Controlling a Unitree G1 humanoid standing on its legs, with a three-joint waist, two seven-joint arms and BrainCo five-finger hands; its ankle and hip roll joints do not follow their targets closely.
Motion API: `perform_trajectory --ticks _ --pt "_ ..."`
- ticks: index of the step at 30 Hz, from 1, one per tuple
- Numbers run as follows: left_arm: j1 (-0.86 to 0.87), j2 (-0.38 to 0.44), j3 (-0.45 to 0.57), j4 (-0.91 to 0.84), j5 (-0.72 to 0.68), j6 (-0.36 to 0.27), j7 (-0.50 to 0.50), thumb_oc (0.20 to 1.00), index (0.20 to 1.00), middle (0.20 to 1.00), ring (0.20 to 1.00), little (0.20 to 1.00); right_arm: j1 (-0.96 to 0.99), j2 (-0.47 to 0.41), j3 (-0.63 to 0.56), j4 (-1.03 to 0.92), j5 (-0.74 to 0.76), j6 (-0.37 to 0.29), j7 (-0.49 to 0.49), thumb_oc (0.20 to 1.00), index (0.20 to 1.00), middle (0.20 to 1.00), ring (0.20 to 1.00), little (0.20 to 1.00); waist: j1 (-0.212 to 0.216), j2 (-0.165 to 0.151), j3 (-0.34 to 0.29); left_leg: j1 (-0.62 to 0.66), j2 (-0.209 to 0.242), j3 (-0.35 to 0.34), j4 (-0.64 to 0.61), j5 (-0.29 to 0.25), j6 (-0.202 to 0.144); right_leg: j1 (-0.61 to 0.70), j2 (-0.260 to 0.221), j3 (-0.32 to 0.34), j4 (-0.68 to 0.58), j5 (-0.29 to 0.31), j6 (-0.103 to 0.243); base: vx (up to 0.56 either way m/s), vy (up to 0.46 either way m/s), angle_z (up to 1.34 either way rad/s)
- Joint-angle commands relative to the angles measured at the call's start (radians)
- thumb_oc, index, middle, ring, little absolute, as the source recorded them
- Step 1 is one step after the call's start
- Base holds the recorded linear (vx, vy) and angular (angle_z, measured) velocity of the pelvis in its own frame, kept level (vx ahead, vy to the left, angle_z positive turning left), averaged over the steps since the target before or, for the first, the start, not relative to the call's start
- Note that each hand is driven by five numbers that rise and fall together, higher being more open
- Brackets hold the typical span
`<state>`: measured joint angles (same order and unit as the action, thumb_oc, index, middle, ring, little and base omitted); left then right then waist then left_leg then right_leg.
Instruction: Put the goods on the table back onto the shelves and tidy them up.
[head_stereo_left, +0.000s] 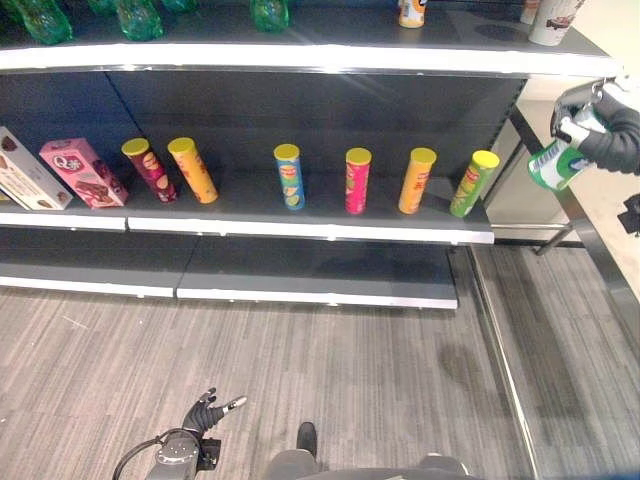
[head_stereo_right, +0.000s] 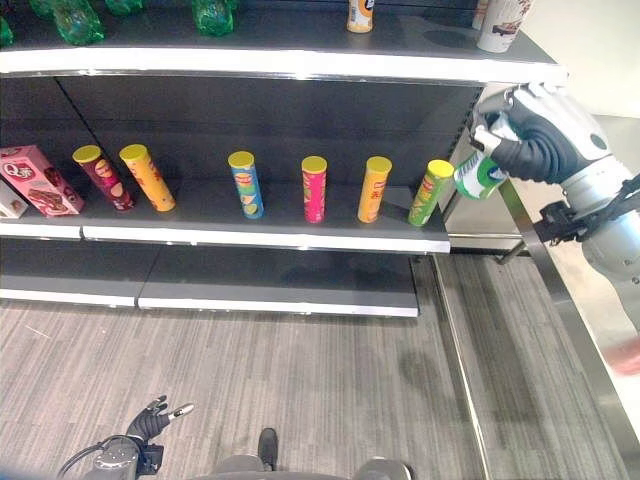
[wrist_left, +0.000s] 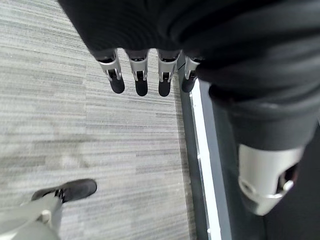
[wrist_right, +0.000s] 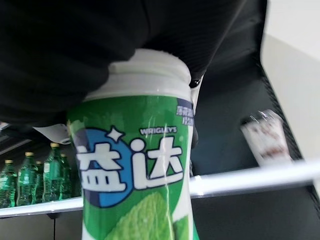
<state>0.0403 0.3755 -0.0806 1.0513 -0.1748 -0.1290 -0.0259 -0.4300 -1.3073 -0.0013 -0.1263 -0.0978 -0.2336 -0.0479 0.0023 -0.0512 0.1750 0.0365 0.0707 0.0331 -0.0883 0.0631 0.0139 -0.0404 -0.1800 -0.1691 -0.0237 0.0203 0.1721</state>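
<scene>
I have the right robot hand raised at the right end of the shelves, its fingers curled round a green and white canister with a white cap. In the right wrist view the canister sits directly under the palm, cap against the dark cover. It hangs in the air, tilted, touching no shelf.

Just beside the right robot hand, toward the robot's left, is the middle shelf. The nearest thing on it is a green tube with a yellow lid, then an orange tube, a pink tube and a blue tube, each standing apart from the next. Further from the hand stand a second orange tube and a dark red tube, close together, and then a pink box.

Above the right robot hand runs the top shelf. On it I see a white cup close over the hand and green bottles much further along.

My left robot hand hangs low over the grey floor, well away from the shelves, fingers relaxed and straight, holding nothing.
</scene>
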Motion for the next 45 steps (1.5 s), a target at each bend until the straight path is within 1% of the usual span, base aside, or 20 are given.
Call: perform_trajectory --ticks 1,4,6,12,15,16,17,18,19,20,22,24,27,28,30,32,39,40,43,45 --pt "-0.010 0.003 -0.010 0.013 0.020 -0.016 -0.012 1.000 1.000 1.000 1.000 1.000 -0.134 -0.076 0.054 0.051 0.007 0.002 -0.055 0.200 0.200 0.200 0.200 0.200 -0.014 -0.011 0.007 0.079 -0.074 -0.001 0.001 -0.109 -0.056 -0.107 0.066 -0.009 0.049 0.058 0.005 0.22 0.078 0.81" --pt "-0.017 -0.015 -0.011 0.030 0.044 -0.009 -0.013 1.000 1.000 1.000 1.000 1.000 -0.158 -0.112 0.067 0.045 -0.016 0.004 -0.066 0.200 0.200 0.200 0.200 0.200 -0.041 -0.025 0.017 0.123 -0.102 -0.049 0.002 -0.139 -0.057 -0.142 0.103 -0.020 -0.003 0.099 0.009 0.26 0.036 0.42" --pt "-0.018 -0.016 -0.015 0.031 0.049 -0.010 -0.013 1.000 1.000 1.000 1.000 1.000 -0.158 -0.115 0.068 0.041 -0.020 0.001 -0.067 0.200 0.200 0.200 0.200 0.200 -0.042 -0.031 0.013 0.135 -0.107 -0.058 0.003 -0.153 -0.057 -0.120 0.101 -0.035 -0.013 0.096 -0.001 0.22 -0.058 0.81" --pt "0.002 -0.013 -0.020 0.001 0.028 -0.009 -0.009 1.000 1.000 1.000 1.000 1.000 -0.210 -0.123 0.111 0.048 -0.020 0.007 -0.055 0.200 0.200 0.200 0.200 0.200 -0.030 -0.039 -0.024 0.154 -0.064 -0.051 0.121 -0.244 -0.098 -0.031 0.090 -0.113 -0.003 0.061 -0.032 0.23 -0.131 0.41" --pt "0.013 -0.007 -0.021 -0.016 0.004 -0.007 -0.008 1.000 1.000 1.000 1.000 1.000 -0.300 -0.118 0.189 0.054 -0.022 0.009 -0.048 0.200 0.200 0.200 0.200 0.200 -0.011 -0.048 -0.024 0.096 -0.045 -0.020 0.342 -0.198 -0.153 0.046 0.103 -0.131 -0.024 0.029 -0.056 0.17 -0.104 0.20" --pt "0.013 -0.008 -0.020 -0.016 0.004 -0.007 -0.008 1.000 1.000 1.000 1.000 1.000 -0.311 -0.117 0.200 0.056 -0.022 0.009 -0.048 0.200 0.200 0.200 0.200 0.200 -0.014 -0.047 -0.025 0.094 -0.044 -0.020 0.346 -0.200 -0.153 0.046 0.104 -0.131 -0.024 0.030 -0.056 0.09 -0.069 -0.04" --pt "0.013 -0.003 -0.021 -0.018 -0.003 -0.005 -0.006 1.000 1.000 1.000 1.000 1.000 -0.342 -0.120 0.226 0.056 -0.027 0.013 -0.046 0.200 0.200 0.200 0.200 0.200 0.003 -0.056 -0.014 0.054 -0.046 -0.023 0.441 -0.147 -0.173 0.066 0.108 -0.127 -0.027 0.017 -0.070 0.17 -0.094 -0.02" --pt "0.011 -0.007 -0.019 -0.016 -0.012 0.001 0.001 1.000 1.000 1.000 1.000 1.000 -0.451 -0.118 0.325 0.085 -0.041 0.028 -0.047 0.200 0.200 0.200 0.200 0.200 0.021 -0.070 0.008 -0.049 -0.034 -0.017 0.641 -0.063 -0.196 0.112 0.115 -0.116 -0.038 -0.012 -0.096 0.16 -0.094 -0.02" --pt "0.011 -0.009 -0.018 -0.016 -0.012 0.001 0.001 1.000 1.000 1.000 1.000 1.000 -0.465 -0.118 0.339 0.088 -0.041 0.028 -0.048 0.200 0.200 0.200 0.200 0.200 0.019 -0.067 0.008 -0.053 -0.033 -0.017 0.647 -0.065 -0.196 0.111 0.117 -0.115 -0.038 -0.012 -0.096 0.16 -0.065 0.04" --pt "0.013 -0.011 -0.018 -0.019 -0.022 0.001 0.002 1.000 1.000 1.000 1.000 1.000 -0.490 -0.126 0.368 0.098 -0.050 0.032 -0.049 0.200 0.200 0.200 0.200 0.200 0.023 -0.072 0.013 -0.087 -0.003 0.005 0.659 -0.055 -0.186 0.126 0.112 -0.113 -0.040 -0.020 -0.097 0.10 0.008 -0.11" --pt "0.020 -0.015 -0.010 -0.023 -0.032 0.005 -0.003 1.000 1.000 1.000 1.000 1.000 -0.513 -0.135 0.394 0.103 -0.052 0.038 -0.051 0.200 0.200 0.200 0.200 0.200 0.028 -0.073 0.011 -0.111 0.048 0.036 0.569 -0.080 -0.158 0.139 0.101 -0.102 -0.047 -0.029 -0.087 0.20 0.066 -0.12" --pt "0.027 -0.013 -0.005 -0.022 -0.021 0.003 -0.001 1.000 1.000 1.000 1.000 1.000 -0.508 -0.129 0.389 0.090 -0.059 0.032 -0.054 0.200 0.200 0.200 0.200 0.200 0.035 -0.069 0.003 -0.104 0.093 0.036 0.381 -0.108 -0.150 0.146 0.083 -0.086 -0.052 -0.043 -0.066 0.23 0.167 -0.14" --pt "0.030 -0.001 -0.012 -0.005 -0.004 -0.003 0.015 1.000 1.000 1.000 1.000 1.000 -0.529 -0.122 0.400 0.095 -0.083 0.026 -0.067 0.200 0.200 0.200 0.200 0.200 0.060 -0.038 -0.014 -0.125 0.145 -0.051 0.151 0.001 -0.183 0.177 0.076 -0.051 -0.063 -0.080 -0.043 0.22 0.214 -0.32" --pt "0.030 -0.002 -0.016 -0.008 -0.012 -0.008 0.012 1.000 1.000 1.000 1.000 1.000 -0.553 -0.118 0.423 0.098 -0.078 0.024 -0.060 0.200 0.200 0.200 0.200 0.200 0.057 -0.026 -0.024 -0.103 0.150 -0.053 0.098 -0.006 -0.190 0.182 0.075 -0.045 -0.062 -0.085 -0.040 0.20 0.205 -0.47" --pt "0.022 0.000 -0.032 -0.022 -0.015 -0.011 0.015 1.000 1.000 1.000 1.000 1.000 -0.603 -0.107 0.456 0.123 -0.070 0.038 -0.066 0.200 0.200 0.200 0.200 0.200 0.049 -0.002 -0.048 -0.073 0.118 -0.054 0.075 -0.021 -0.197 0.179 0.037 -0.036 -0.063 -0.060 -0.023 0.19 0.273 -0.65" --pt "0.017 0.002 -0.037 -0.024 -0.013 -0.015 0.015 1.000 1.000 1.000 1.000 1.000 -0.631 -0.101 0.483 0.137 -0.064 0.040 -0.063 0.200 0.200 0.200 0.200 0.200 0.047 0.000 -0.056 -0.052 0.101 -0.046 0.058 -0.026 -0.191 0.177 0.021 -0.027 -0.064 -0.050 -0.014 0.14 0.238 -0.47" --pt "0.005 0.018 -0.038 -0.007 0.007 -0.017 0.022 1.000 1.000 1.000 1.000 1.000 -0.717 -0.055 0.570 0.201 -0.098 0.062 -0.072 0.200 0.200 0.200 0.200 0.200 0.051 0.003 -0.066 0.000 0.006 0.002 0.014 -0.066 -0.126 0.131 -0.080 0.005 0.011 -0.007 0.033 0.06 0.238 -0.17" --pt "0.004 0.028 -0.033 -0.005 0.006 -0.015 0.027 1.000 1.000 1.000 1.000 1.000 -0.761 -0.045 0.604 0.215 -0.124 0.073 -0.079 0.200 0.200 0.200 0.200 0.200 0.051 0.005 -0.053 0.015 -0.012 0.011 0.011 -0.073 -0.107 0.088 -0.103 0.019 0.092 0.027 0.037 -0.01 0.151 -0.10" --pt "0.001 0.041 -0.033 -0.005 0.001 -0.014 0.026 1.000 1.000 1.000 1.000 1.000 -0.831 -0.018 0.670 0.252 -0.132 0.079 -0.084 0.200 0.200 0.200 0.200 0.200 0.047 0.014 -0.034 0.023 -0.010 0.020 0.008 -0.074 -0.099 0.041 -0.091 0.017 0.159 0.044 0.030 -0.01 0.086 -0.09" --pt "0.000 0.051 -0.033 -0.004 -0.016 -0.018 0.025 1.000 1.000 1.000 1.000 1.000 -0.907 -0.003 0.732 0.294 -0.125 0.079 -0.081 0.200 0.200 0.200 0.200 0.200 0.049 0.012 -0.033 0.035 -0.006 0.026 0.001 -0.081 -0.100 0.024 -0.074 -0.016 0.108 0.048 0.023 0.04 -0.020 -0.17"
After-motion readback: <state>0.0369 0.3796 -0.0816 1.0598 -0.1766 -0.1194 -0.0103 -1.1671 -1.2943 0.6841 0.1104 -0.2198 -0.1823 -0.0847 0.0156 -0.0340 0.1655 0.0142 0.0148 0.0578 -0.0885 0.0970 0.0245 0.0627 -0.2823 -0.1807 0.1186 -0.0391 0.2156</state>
